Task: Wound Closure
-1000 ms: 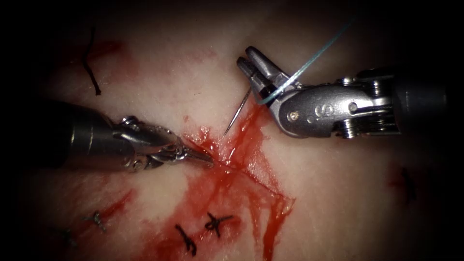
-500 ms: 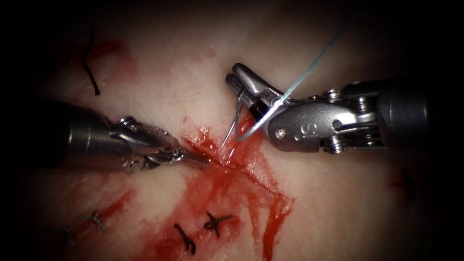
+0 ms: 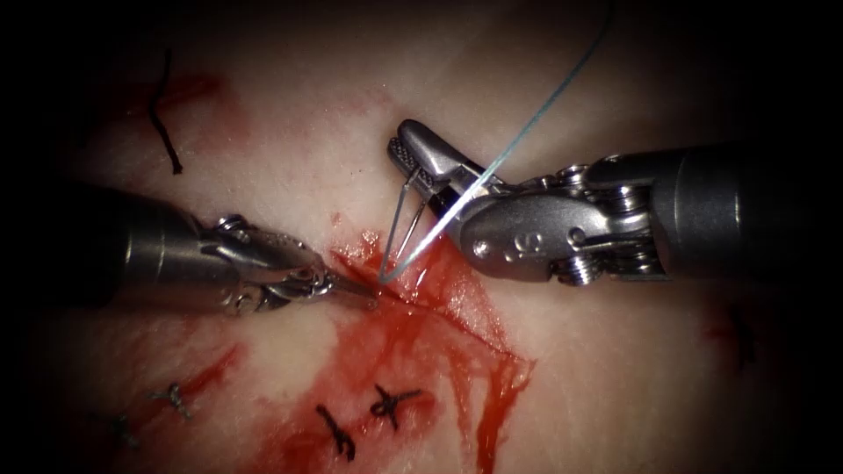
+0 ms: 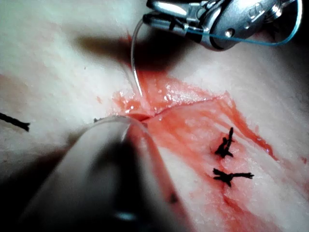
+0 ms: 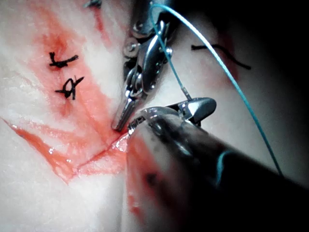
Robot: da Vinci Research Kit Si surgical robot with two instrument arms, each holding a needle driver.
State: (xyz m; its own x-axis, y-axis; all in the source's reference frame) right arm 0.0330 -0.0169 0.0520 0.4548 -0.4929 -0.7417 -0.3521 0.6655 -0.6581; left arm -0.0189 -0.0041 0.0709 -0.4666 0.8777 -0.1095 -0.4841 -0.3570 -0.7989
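Observation:
My right tool (image 3: pixel 402 146) comes in from the right, shut on the curved needle (image 3: pixel 397 224) near its thread end. The needle arcs down, and its tip touches the tissue at the upper end of the cut (image 3: pixel 448 316). Whether the tip has entered is hidden. Blue thread (image 3: pixel 544 101) runs from the needle up past the right tool. My left tool (image 3: pixel 364 290) lies on the left side, shut, its tip at the cut's edge right beside the needle tip. In the left wrist view the needle (image 4: pixel 134 63) hangs from the right tool (image 4: pixel 154 12).
Red fluid (image 3: pixel 413 342) spreads around and below the cut. Dark tied stitches (image 3: pixel 391 405) (image 3: pixel 338 434) sit below it, another (image 3: pixel 176 399) further left. A loose dark piece of thread (image 3: pixel 162 114) lies on the tissue at the upper left.
The right tool has moved left and down with the needle, bringing the tip from above the cut to its upper end. The left tool has barely moved.

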